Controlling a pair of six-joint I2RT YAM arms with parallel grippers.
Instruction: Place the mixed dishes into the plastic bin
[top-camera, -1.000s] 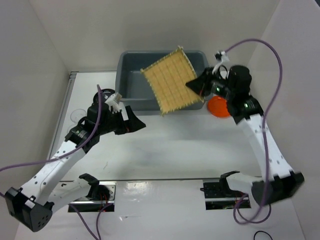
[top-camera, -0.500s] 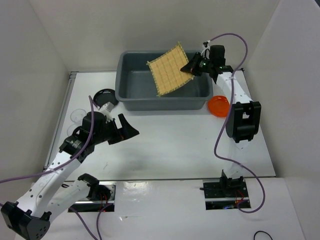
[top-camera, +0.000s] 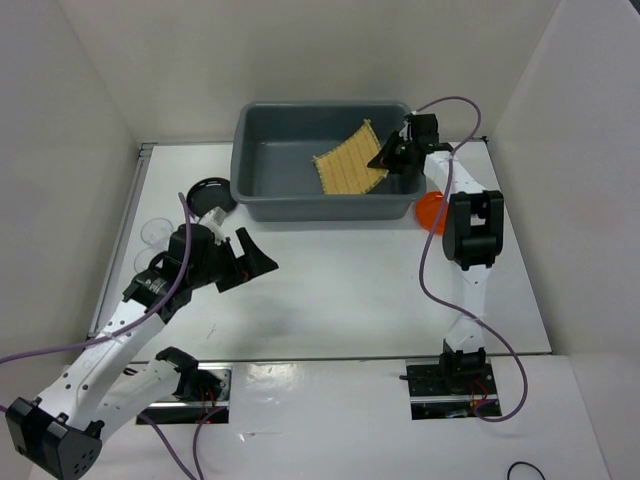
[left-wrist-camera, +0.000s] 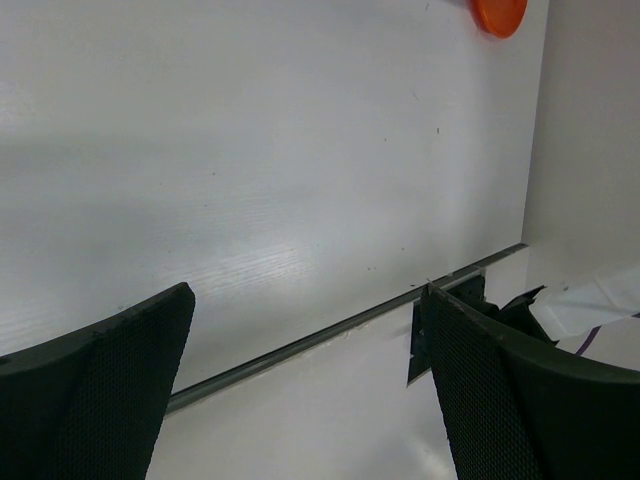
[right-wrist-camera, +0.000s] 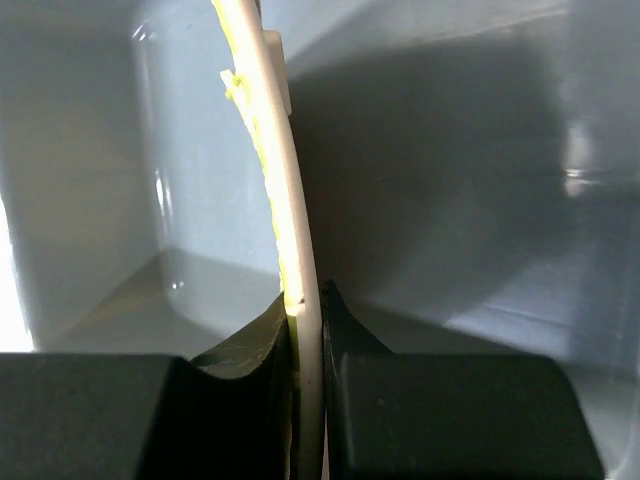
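Note:
My right gripper (top-camera: 388, 160) is shut on a corner of the tan woven mat (top-camera: 348, 170) and holds it tilted inside the grey plastic bin (top-camera: 258, 135), low at the right end. In the right wrist view the mat (right-wrist-camera: 285, 200) runs edge-on between my closed fingers (right-wrist-camera: 250, 350) against the bin's inner wall (right-wrist-camera: 430, 150). The orange plate (top-camera: 428, 212) lies on the table right of the bin; it also shows in the left wrist view (left-wrist-camera: 499, 14). The black plate (top-camera: 207, 190) lies left of the bin. Clear cups (top-camera: 153, 233) stand at the left. My left gripper (top-camera: 255, 258) is open and empty above the table.
White walls close in the table on the left, back and right. A metal strip (left-wrist-camera: 330, 335) runs along the table's near edge. The left arm's purple cable (top-camera: 183, 215) loops over the left side, the right arm's cable (top-camera: 440, 105) arches over the bin's right end.
My right gripper has gone down into the bin with the mat, which now sits lower and further inside. My left arm has barely moved.

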